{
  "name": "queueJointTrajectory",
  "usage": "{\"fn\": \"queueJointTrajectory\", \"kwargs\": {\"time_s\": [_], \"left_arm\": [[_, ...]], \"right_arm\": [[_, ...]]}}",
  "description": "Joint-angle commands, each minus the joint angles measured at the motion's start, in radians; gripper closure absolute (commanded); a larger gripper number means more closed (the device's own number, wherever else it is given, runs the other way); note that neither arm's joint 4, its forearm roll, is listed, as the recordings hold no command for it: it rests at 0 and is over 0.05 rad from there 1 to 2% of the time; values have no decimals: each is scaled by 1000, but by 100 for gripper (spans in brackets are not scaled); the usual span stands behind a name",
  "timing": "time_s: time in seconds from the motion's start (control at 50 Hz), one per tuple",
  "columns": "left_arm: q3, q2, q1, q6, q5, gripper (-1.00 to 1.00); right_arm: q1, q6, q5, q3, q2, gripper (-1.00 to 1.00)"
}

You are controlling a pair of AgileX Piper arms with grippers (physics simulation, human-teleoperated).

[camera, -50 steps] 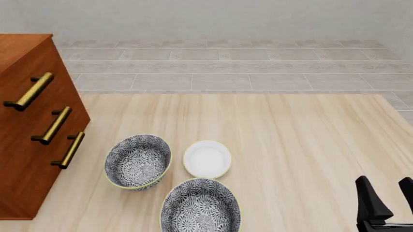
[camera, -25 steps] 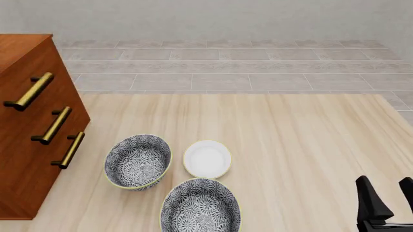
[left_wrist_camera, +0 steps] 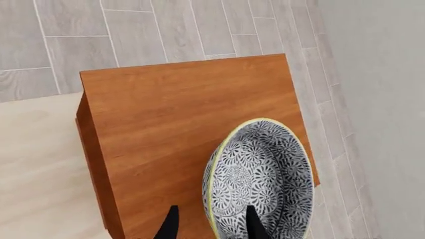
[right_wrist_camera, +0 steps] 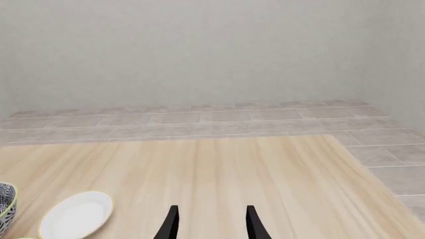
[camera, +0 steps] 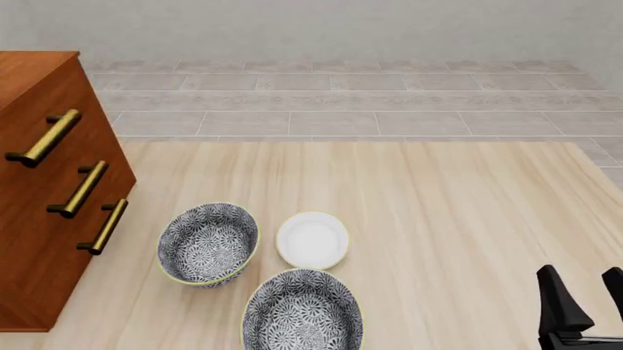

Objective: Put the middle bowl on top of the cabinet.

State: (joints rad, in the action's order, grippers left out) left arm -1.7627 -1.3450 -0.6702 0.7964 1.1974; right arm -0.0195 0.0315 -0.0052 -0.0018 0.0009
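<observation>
front view unchanged, right gripper (camera: 585, 302) still

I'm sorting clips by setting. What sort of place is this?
Probably a simulated indoor room, not a real kitchen: a bare pale wood table on a grey tiled floor against a blank wall, with only a cabinet, bowls and a plate set out.

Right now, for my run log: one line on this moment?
left fingers: astride middle bowl rim | bowl: over cabinet top | right gripper: open, idle
</observation>
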Motion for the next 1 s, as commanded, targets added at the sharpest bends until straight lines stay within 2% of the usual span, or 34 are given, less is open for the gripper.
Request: {"fn": "queueJointTrajectory", "kwargs": {"time_s": [0.02,0.74,1.0], "left_arm": [[-10,5,5,-1,-6,-100],[-100,73,-20,32,21,-100],[-153,120,-68,40,21,-100]], "right_arm": [[-1,0,1,-1,0,-100],[0,-1,-2,-1,0,-100],[0,2,-3,1,0,-100]]}}
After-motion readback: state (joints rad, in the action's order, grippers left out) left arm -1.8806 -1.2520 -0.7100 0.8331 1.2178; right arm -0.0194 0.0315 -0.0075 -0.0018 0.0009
